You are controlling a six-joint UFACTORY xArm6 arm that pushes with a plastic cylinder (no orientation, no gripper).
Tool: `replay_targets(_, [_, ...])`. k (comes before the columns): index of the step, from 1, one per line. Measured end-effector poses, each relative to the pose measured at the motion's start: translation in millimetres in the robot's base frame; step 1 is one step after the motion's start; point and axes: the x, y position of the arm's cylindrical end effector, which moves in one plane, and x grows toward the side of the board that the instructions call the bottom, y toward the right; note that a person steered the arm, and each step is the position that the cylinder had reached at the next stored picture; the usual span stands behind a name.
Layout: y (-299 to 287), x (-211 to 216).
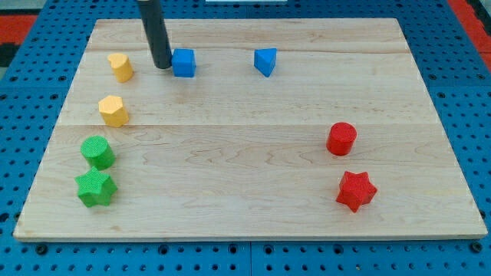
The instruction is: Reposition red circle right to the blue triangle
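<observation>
The red circle [341, 139] is a short red cylinder at the view's right, below centre. The blue triangle [265, 61] sits near the view's top, right of centre, well up and to the left of the red circle. My tip [163, 66] rests on the board near the view's top left, just left of a blue cube [183, 63] and almost touching it. The tip is far from both the red circle and the blue triangle.
A red star [356, 191] lies just below the red circle. Two yellow blocks [120, 67] [113, 111] and a green cylinder [97, 152] above a green star [95, 188] line the view's left. The wooden board [245, 222] lies on blue pegboard.
</observation>
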Motion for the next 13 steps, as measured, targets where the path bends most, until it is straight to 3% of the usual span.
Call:
replay_targets(1, [-6,1])
replay_targets(2, [-1,56])
replay_targets(5, [184,174])
replay_targets(6, [246,174])
replay_targets(8, [269,199])
replay_targets(9, [297,204])
replay_targets(10, [311,169])
replay_targets(11, [272,128])
replay_targets(13, [266,76])
